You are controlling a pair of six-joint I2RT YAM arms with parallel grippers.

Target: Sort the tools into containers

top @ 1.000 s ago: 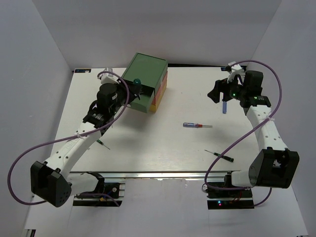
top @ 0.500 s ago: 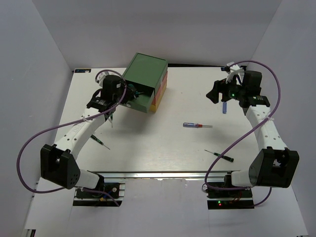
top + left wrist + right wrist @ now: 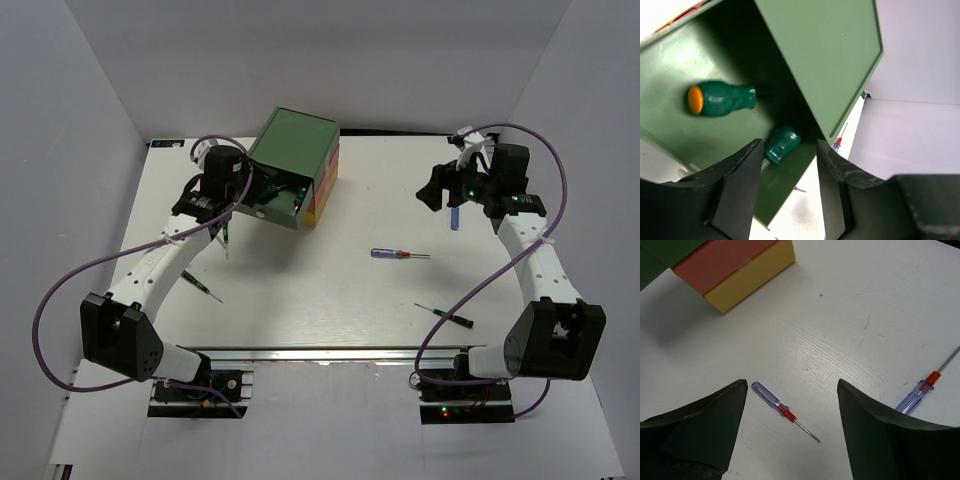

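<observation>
The chest [image 3: 295, 145] stands at the back left with its green drawer [image 3: 285, 212] pulled out. My left gripper [image 3: 255, 190] is open and empty over that drawer. In the left wrist view two stubby green screwdrivers lie inside the drawer [image 3: 670, 65]: one with an orange cap [image 3: 720, 98], one [image 3: 782, 144] just ahead of my left gripper [image 3: 790, 165]. My right gripper [image 3: 438, 190] is open and empty, high above the table. A blue-and-red screwdriver [image 3: 398, 254] [image 3: 777, 407] lies below it, and a second one [image 3: 455, 215] [image 3: 920, 390] lies to the side. Thin black screwdrivers lie at the front right [image 3: 447, 316] and the front left [image 3: 203, 289].
The orange drawer [image 3: 730, 260] and the yellow drawer [image 3: 757, 280] are shut, seen from the right wrist. White walls close in the table on the left, back and right. The left arm's purple cable [image 3: 60, 290] loops out to the left.
My left gripper has stayed at the open end of the green drawer. The green screwdriver seen at its fingers a second ago now lies in the drawer. The right arm has not moved.
</observation>
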